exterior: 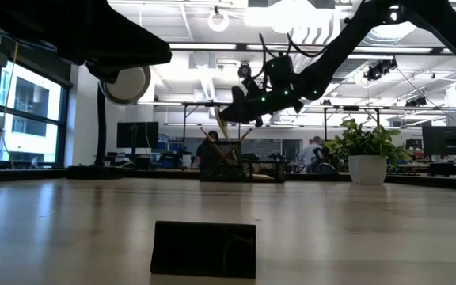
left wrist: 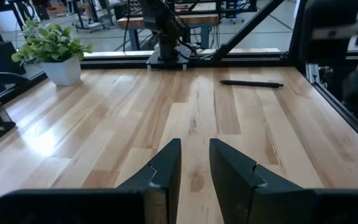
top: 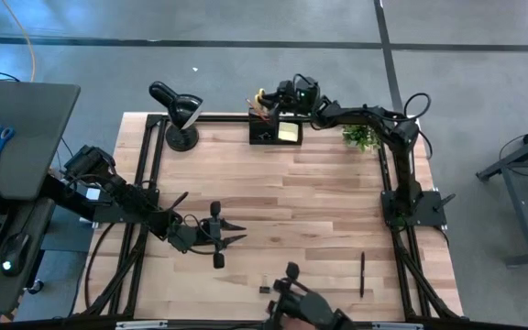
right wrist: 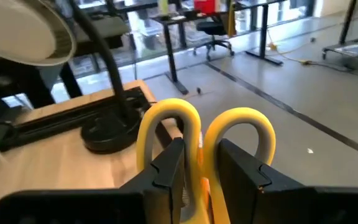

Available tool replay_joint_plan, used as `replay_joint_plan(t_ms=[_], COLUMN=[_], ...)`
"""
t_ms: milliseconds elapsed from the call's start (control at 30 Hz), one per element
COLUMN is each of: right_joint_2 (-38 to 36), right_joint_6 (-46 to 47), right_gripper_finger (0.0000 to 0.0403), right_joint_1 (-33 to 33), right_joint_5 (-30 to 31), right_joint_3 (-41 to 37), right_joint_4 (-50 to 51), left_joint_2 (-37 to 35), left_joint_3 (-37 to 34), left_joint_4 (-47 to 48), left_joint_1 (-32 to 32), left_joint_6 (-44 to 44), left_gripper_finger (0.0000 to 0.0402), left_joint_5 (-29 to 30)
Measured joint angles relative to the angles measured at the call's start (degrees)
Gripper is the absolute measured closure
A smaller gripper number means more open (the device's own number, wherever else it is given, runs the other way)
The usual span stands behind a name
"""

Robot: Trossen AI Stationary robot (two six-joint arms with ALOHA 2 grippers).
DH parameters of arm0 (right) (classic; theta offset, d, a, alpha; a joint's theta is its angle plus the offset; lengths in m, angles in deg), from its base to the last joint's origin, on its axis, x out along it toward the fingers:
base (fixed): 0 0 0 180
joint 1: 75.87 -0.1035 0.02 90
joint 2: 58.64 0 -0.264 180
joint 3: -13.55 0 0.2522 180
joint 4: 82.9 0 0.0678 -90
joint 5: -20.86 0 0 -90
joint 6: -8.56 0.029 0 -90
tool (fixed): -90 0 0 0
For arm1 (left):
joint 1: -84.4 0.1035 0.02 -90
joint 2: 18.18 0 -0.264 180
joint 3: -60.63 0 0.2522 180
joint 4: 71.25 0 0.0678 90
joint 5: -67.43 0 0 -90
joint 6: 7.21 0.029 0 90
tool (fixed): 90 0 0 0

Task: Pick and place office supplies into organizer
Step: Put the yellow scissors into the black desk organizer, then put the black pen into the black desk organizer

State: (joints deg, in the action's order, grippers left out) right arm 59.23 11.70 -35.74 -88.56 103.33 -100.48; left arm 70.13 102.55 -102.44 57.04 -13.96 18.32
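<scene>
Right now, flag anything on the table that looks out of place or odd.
A black pen lies loose on the wooden table, far from the black organizer. The right gripper grips yellow-handled scissors over the organizer. Nothing looks spilled or damaged.

The middle of the table [top: 301, 197] lies open. A lamp [top: 180, 115], organizer [top: 276, 128] and plant [top: 362, 137] line its far edge. A pen [top: 362, 273] lies near the front right.

Yellow scissors [right wrist: 204, 134], blk organizer [top: 275, 129].
</scene>
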Motion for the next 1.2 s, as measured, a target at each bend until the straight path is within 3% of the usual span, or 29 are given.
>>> replay_joint_plan(t_ms=[267,667,933,1200], right_joint_2=[-0.20,-0.19,-7.02,-14.46], right_joint_6=[-2.76,-3.05,-4.53,-10.14], right_gripper_finger=[0.0319,0.0207,0.0201,0.0201], right_joint_1=[-1.19,-1.10,-1.42,-2.86], right_joint_5=[-0.11,0.80,-1.74,-17.94], right_joint_3=[0.10,-0.03,-0.03,0.04], right_joint_4=[2.92,3.11,3.68,18.48], left_joint_2=[0.00,0.00,0.00,0.00], left_joint_3=[0.00,0.00,0.00,-0.02], left_joint_4=[-0.48,-1.20,-1.20,-2.38], left_joint_1=[0.00,0.00,0.00,0.00], left_joint_6=[0.07,0.48,0.49,0.48], left_gripper_finger=[0.0328,0.0328,0.0328,0.0328], left_joint_5=[-0.33,-0.35,-0.37,-1.57])
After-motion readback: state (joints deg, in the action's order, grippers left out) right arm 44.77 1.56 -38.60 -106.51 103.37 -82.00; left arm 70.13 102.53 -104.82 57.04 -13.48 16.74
